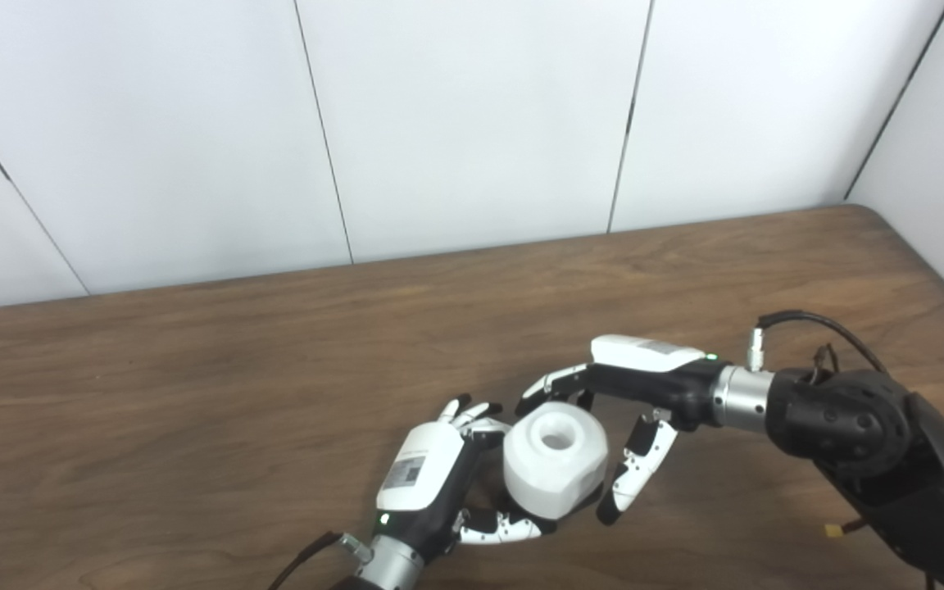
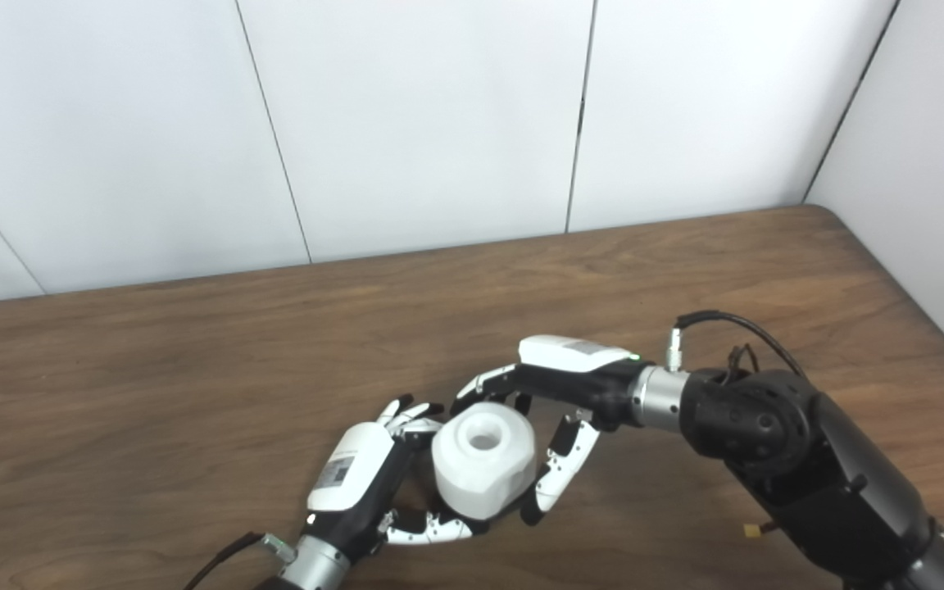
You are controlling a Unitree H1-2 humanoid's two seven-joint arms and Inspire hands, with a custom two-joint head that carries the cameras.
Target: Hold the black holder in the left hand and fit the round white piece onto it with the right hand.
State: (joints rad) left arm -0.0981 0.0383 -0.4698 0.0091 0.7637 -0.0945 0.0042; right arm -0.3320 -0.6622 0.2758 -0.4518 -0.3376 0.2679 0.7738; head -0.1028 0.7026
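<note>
White, round and faceted with a hole on top, your plastic piece [image 1: 555,469] sits between your left hand [image 1: 439,483], curled around it, and your open-fingered right hand [image 1: 632,410] above the brown wooden desk [image 1: 193,410].

We see a brown wood-grain table [image 1: 193,393] running from the left edge to a rounded far right corner, its back edge against white wall panels [image 1: 472,123]. Most of its surface is bare. Near the front middle a white piece [image 1: 555,469] sits low over the wood, though we cannot tell whether it touches. A small yellow bit [image 1: 833,530] shows near the front right.
</note>
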